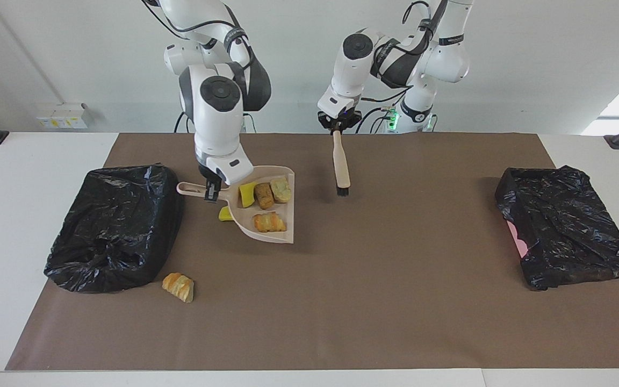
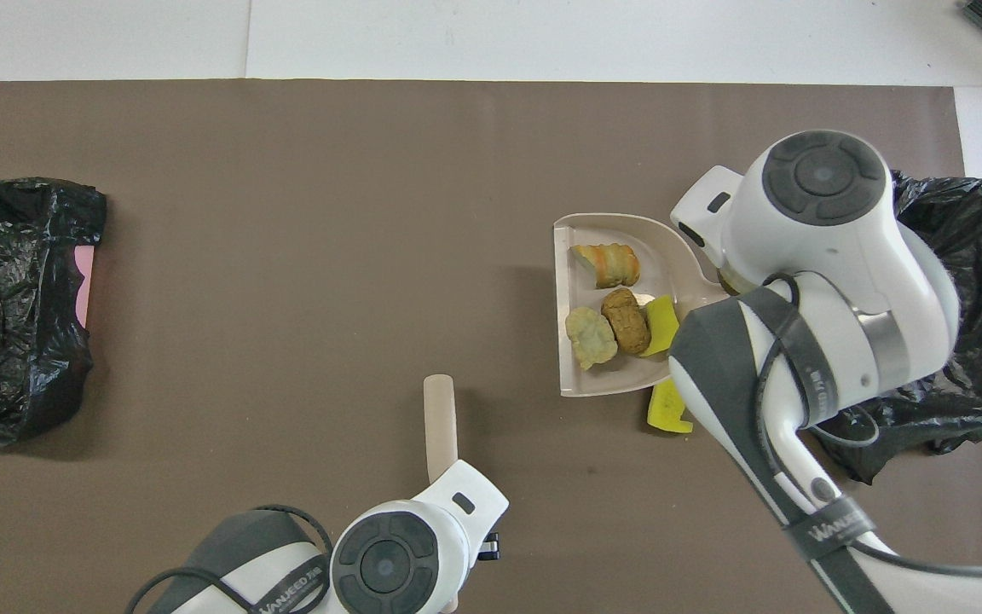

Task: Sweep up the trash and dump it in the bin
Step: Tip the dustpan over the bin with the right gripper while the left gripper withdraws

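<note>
My right gripper (image 1: pixel 211 192) is shut on the handle of the beige dustpan (image 1: pixel 287 207), held level above the mat close to the black-lined bin (image 1: pixel 113 231) at the right arm's end. In the pan (image 2: pixel 561 358) lie several pieces of trash: a yellow sponge piece (image 1: pixel 246 193), a brown chunk (image 1: pixel 264 196), a pale chunk (image 1: pixel 281 190) and a striped bread piece (image 1: pixel 269 221). Another yellow sponge piece (image 1: pixel 225 215) lies on the mat under the pan's handle end. My left gripper (image 1: pixel 336 128) is shut on the brush (image 1: pixel 340 161), which hangs bristles down over the mat.
A striped bread piece (image 1: pixel 179 286) lies on the mat beside the bin's corner farthest from the robots. A second black-lined bin (image 1: pixel 564 226) stands at the left arm's end. In the overhead view the right arm covers part of the near bin (image 2: pixel 973 341).
</note>
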